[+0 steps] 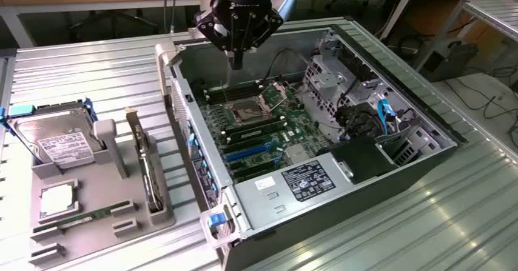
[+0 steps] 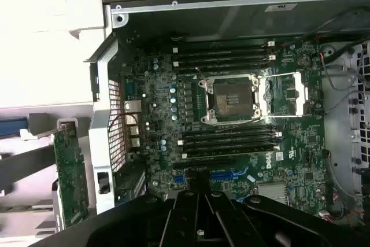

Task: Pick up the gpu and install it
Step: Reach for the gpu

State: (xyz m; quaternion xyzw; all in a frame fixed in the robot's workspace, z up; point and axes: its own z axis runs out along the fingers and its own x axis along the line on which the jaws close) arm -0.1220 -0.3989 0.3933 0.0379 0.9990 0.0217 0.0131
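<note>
Arm posture: wrist pointed straight down over the far side of the open computer case [image 1: 423, 120], with the gripper [image 1: 236, 63] hanging above the motherboard [image 1: 271, 134], just beyond the CPU socket [image 1: 242, 110] and touching nothing. Its fingers are pressed together with nothing between them. In the exterior view the arm above the wrist is cut off at the frame edge. The gpu [image 1: 149, 174] stands on edge in a slot of the grey tray [image 1: 97, 183] outside the case, on the exterior view's left, well apart from the gripper. The hard drive [image 1: 58, 142] sits in the same tray, further left. The card is seen edge-on, so its cooler face is hard to make out; the silver bracket is at its far end. In the wrist view the gripper [image 2: 198, 184] is a dark mass, its fingers closed to a point over the blue expansion slots [image 2: 226, 174], and it hides part of the board. There the gpu [image 2: 70, 180] appears outside the case wall as a green board, one end just short of the gripper's body
</note>
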